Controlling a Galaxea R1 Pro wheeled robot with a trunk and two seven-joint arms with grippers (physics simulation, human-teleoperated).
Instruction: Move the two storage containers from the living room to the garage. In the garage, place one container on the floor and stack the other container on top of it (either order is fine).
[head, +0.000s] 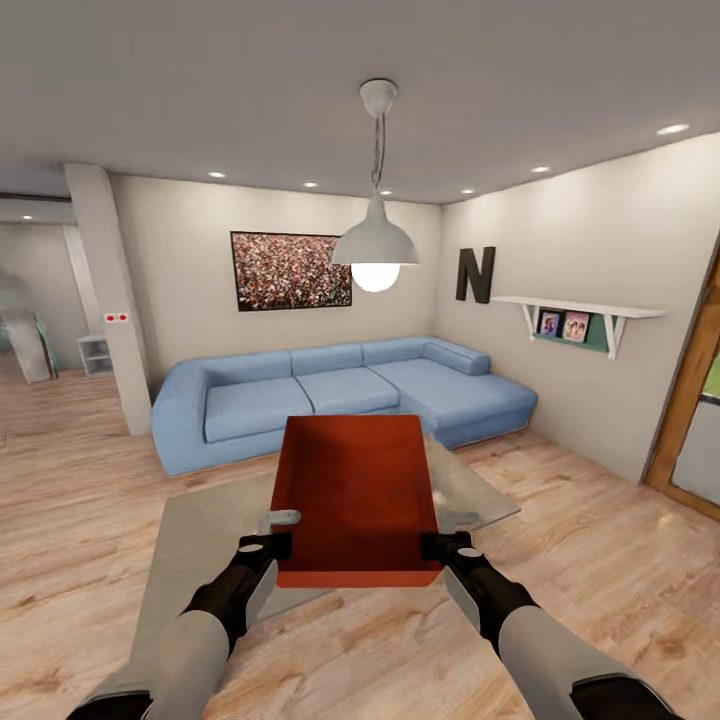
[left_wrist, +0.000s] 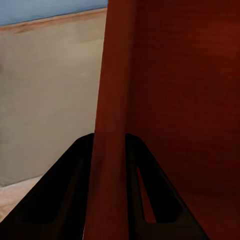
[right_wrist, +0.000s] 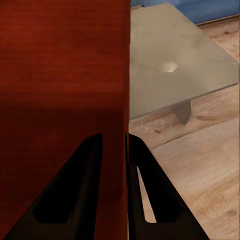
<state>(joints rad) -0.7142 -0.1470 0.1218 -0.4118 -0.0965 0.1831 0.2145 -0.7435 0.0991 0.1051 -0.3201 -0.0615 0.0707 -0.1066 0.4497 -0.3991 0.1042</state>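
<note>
Both claws are clamping the shallow red-orange rectangular plastic bin (head: 355, 500), left claw (head: 268, 548) and right claw (head: 443, 547) pinching opposite thin side walls, holding it airborne over the grey coffee table; likely light, rigid, slippery, so grip walls evenly.

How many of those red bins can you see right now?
1. One red-orange storage container is held up in front of the robot, above the coffee table, with the left gripper and right gripper clamped on its side walls. A second could be hidden behind it.
</note>
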